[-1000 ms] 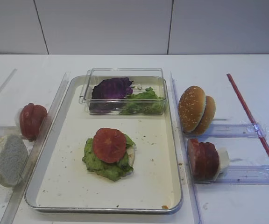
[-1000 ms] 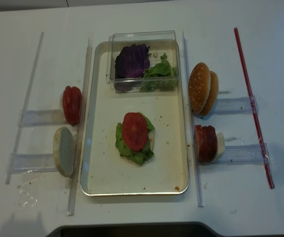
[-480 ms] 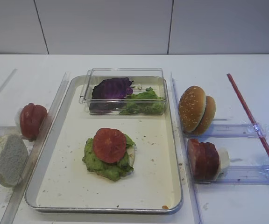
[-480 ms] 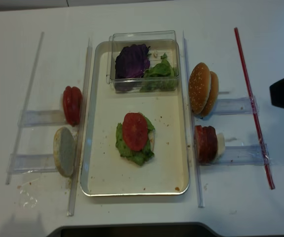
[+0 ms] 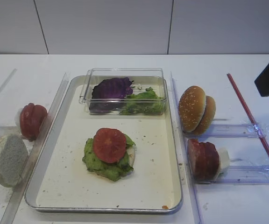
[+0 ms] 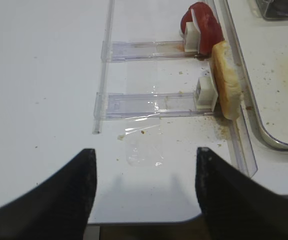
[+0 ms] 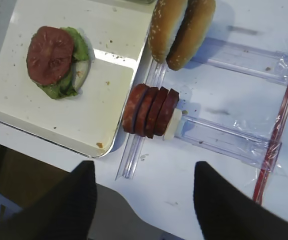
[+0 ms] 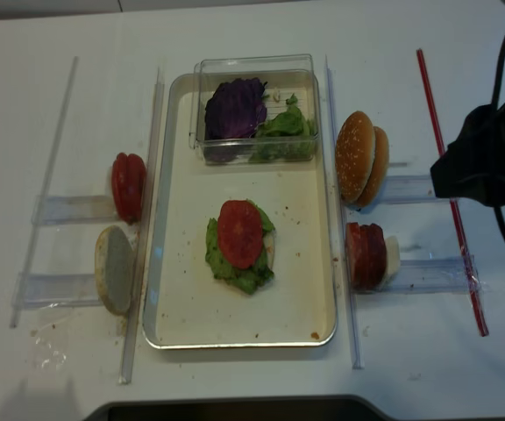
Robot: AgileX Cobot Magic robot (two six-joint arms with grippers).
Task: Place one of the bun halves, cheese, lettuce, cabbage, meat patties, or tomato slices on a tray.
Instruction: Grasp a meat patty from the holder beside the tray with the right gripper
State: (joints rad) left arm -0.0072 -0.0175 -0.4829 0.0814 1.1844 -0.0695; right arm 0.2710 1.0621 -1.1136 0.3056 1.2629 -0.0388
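On the silver tray (image 5: 102, 207) a tomato slice (image 5: 109, 144) tops lettuce (image 5: 95, 162) on a bun half. Cabbage (image 5: 111, 87) and more lettuce (image 5: 144, 103) fill a clear box at the tray's far end. Right of the tray, two bun halves (image 5: 196, 109) and several meat patties (image 7: 150, 111) stand on edge. To its left stand tomato slices (image 5: 31, 120) and a pale-faced bun half (image 5: 8, 159). No cheese is in view. My right gripper (image 7: 145, 167) hangs open and empty, high above the table near the patties. Over the front left table edge, my left gripper (image 6: 145, 151) is open and empty.
Clear plastic racks (image 8: 423, 274) and long rails (image 8: 340, 219) flank the tray on both sides. A red rod (image 8: 450, 189) lies at the far right. My dark right arm (image 8: 485, 153) hangs over the right racks. Crumbs speckle the table near the left rack (image 6: 154, 106).
My right arm has come in from the right edge and now hangs over the right racks. The food and the left gripper have not moved.
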